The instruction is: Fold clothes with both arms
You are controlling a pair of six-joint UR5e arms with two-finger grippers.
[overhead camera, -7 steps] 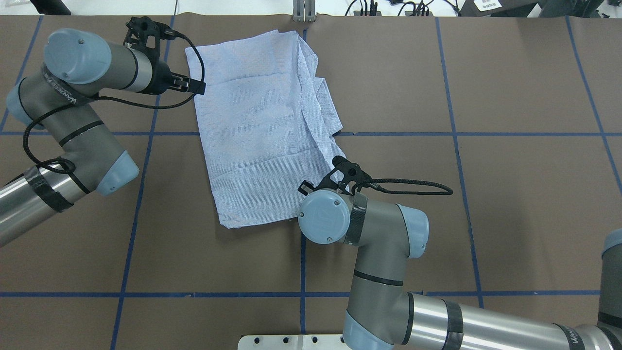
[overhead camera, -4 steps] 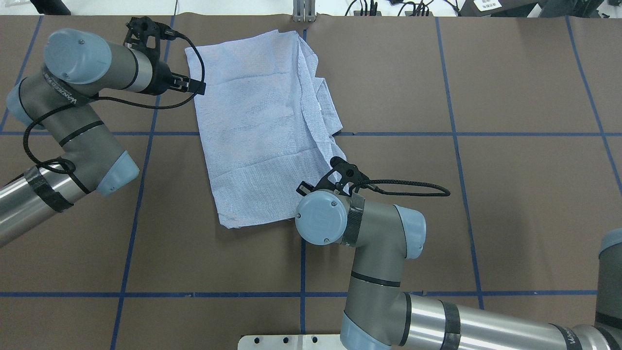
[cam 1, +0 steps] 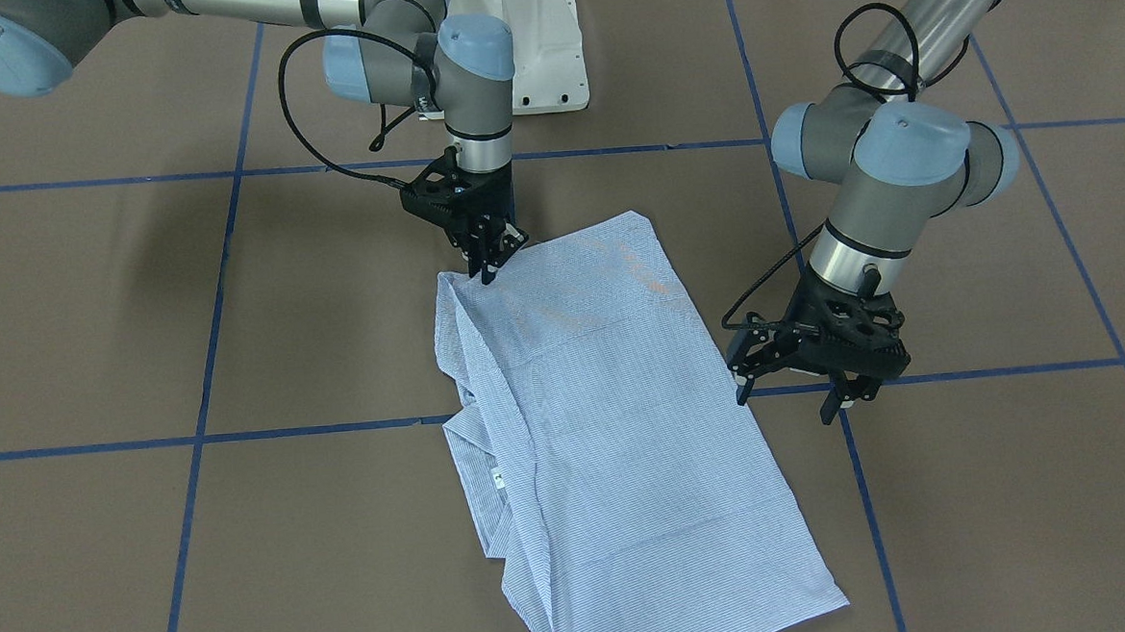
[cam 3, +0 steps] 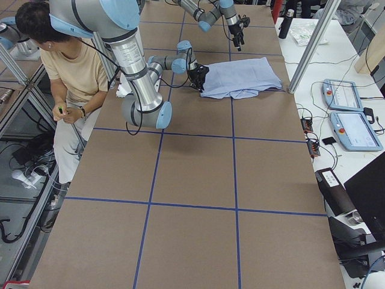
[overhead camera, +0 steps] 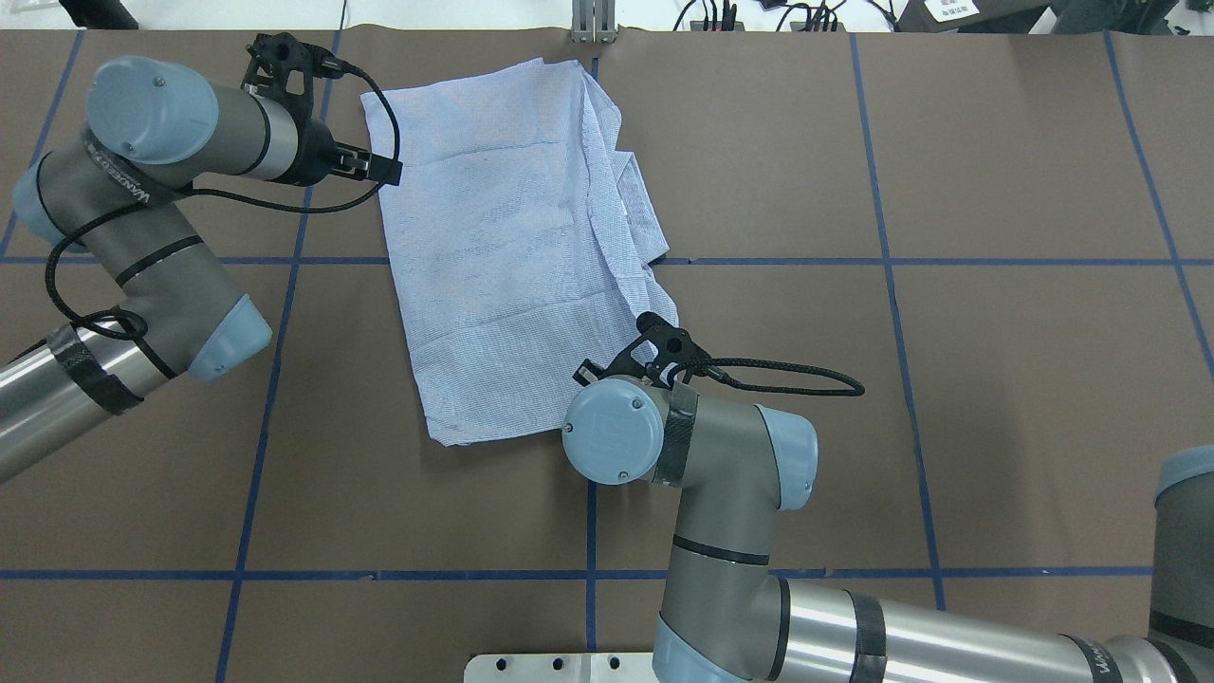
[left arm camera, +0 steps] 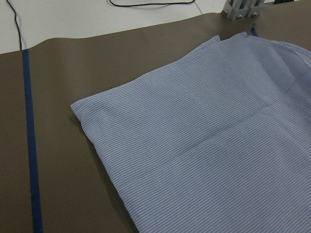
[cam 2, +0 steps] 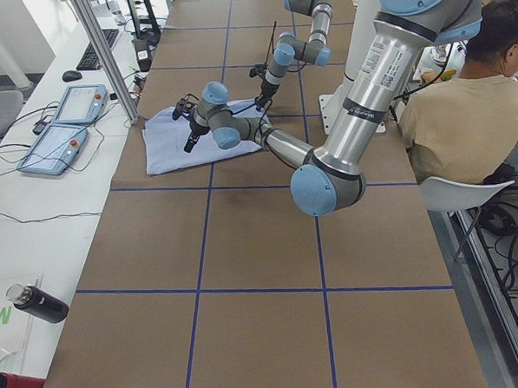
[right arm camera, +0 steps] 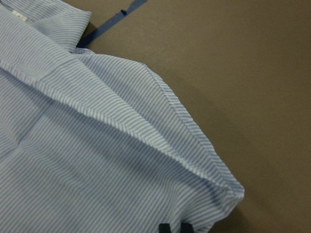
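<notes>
The light-blue striped shirt (cam 1: 607, 429) lies folded into a long rectangle on the brown table, its collar and small white neck label (cam 1: 497, 478) along one long edge. In the overhead view the shirt (overhead camera: 503, 247) sits at the far middle. My right gripper (cam 1: 487, 267) points down at a slant with its fingers closed on the shirt's near corner; the right wrist view shows that hemmed corner (right arm camera: 214, 184) bunched at the fingertips. My left gripper (cam 1: 785, 406) is open and empty, hovering just beside the shirt's other long edge. The left wrist view shows the flat shirt (left arm camera: 209, 145).
The white pedestal base (cam 1: 549, 57) stands behind the shirt. A metal post (overhead camera: 593, 19) and cables sit at the table's far edge. Blue tape lines (overhead camera: 892, 261) grid the table. A seated operator (cam 2: 463, 114) and two teach pendants (cam 2: 64, 126) are at the sides.
My right arm has shifted slightly left and toward the robot's side, its gripper staying at the shirt's corner. The left arm and the rest of the shirt have not moved.
</notes>
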